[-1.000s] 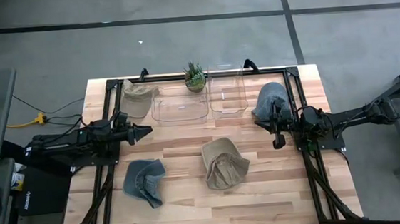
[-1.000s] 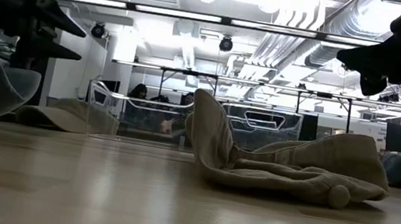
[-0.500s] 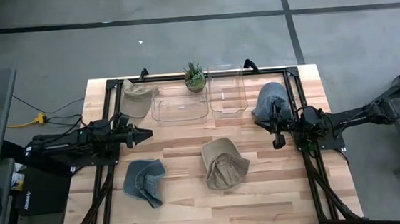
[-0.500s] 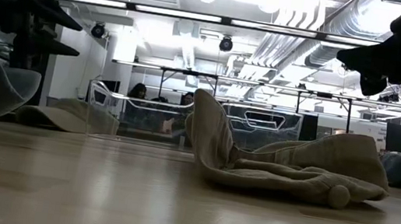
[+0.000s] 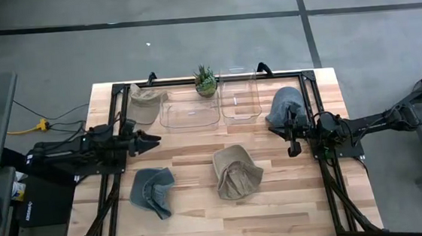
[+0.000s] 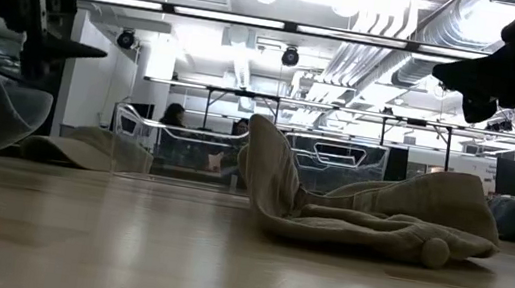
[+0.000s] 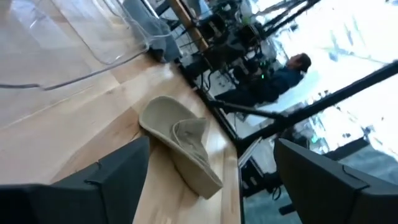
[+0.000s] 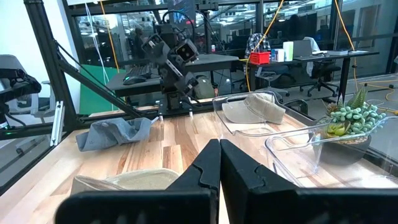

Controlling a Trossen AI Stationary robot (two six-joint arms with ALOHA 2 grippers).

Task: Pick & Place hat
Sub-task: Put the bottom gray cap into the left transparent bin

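The left pincer hangs above the left side of the surface, its fingers spread apart and holding nothing; in its wrist view the two dark fingers stand wide at either side of a tan hat. The right pincer waits over the right side of the surface, fingers pressed together and holding nothing, as the right wrist view shows.

Four hats lie on the surface. The tan hat sits crumpled near the middle, toward the front edge. A blue hat lies near the front left, in front of the left pincer. An olive hat rests at the back left corner, just beside the left of two clear bins. A grey hat lies near the back right, just behind the right pincer.

The two clear bins stand side by side along the back edge, the right bin next to the left one. A small plant stands at the back edge where the two bins meet.

In the low view the tan hat fills the middle, with the bins behind it.
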